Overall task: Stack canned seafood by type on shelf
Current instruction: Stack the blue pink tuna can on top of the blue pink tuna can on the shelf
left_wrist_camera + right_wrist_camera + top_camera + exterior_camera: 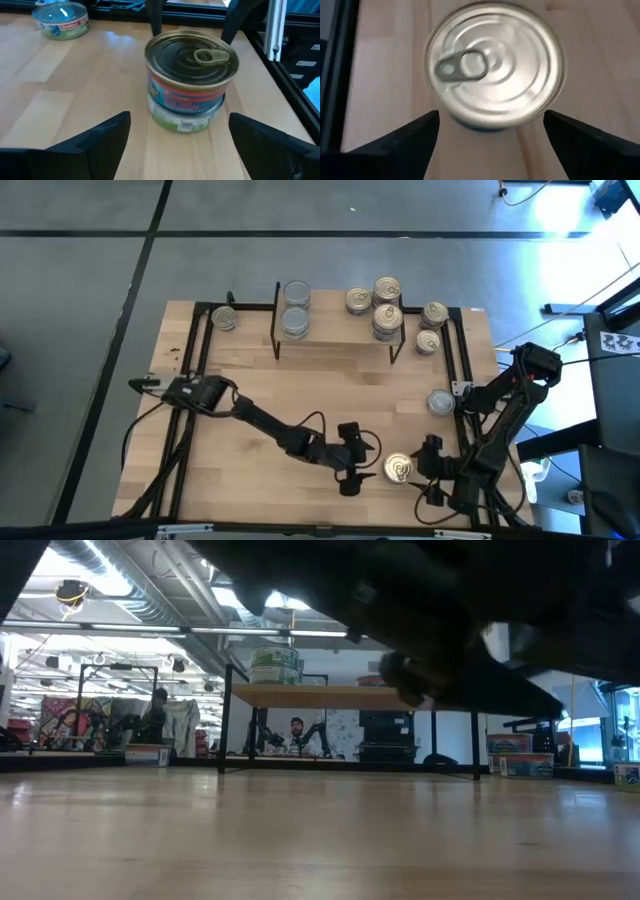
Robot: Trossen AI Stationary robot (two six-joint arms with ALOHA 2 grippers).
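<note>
Canned seafood is what both arms are converging on: from the high view, a stack of two cans, the top one gold-lidded, stands upright on the table near its front edge, between the left gripper on its left and the right gripper on its right, each just beside it and neither clearly the nearer. Far back, the shelf carries a silver-lidded stack at its left end and gold-lidded cans toward its right, so by my reading the top can belongs with the gold ones, well away from where it now stands; a loose can sits near the right edge. In the low view a dark, blurred arm fills the top of the picture and hides the stack; the shelf on its black legs shows across the table, with cans on it and on the table to either side. In the left wrist view the stack stands straight ahead, beyond the two dark fingers, which are spread wider than the stack and touch nothing. In the right wrist view the top can is seen nearly from above, its pull-ring lid up, ahead of fingers also spread wide and clear of it. A round can has no long axis to match.
</note>
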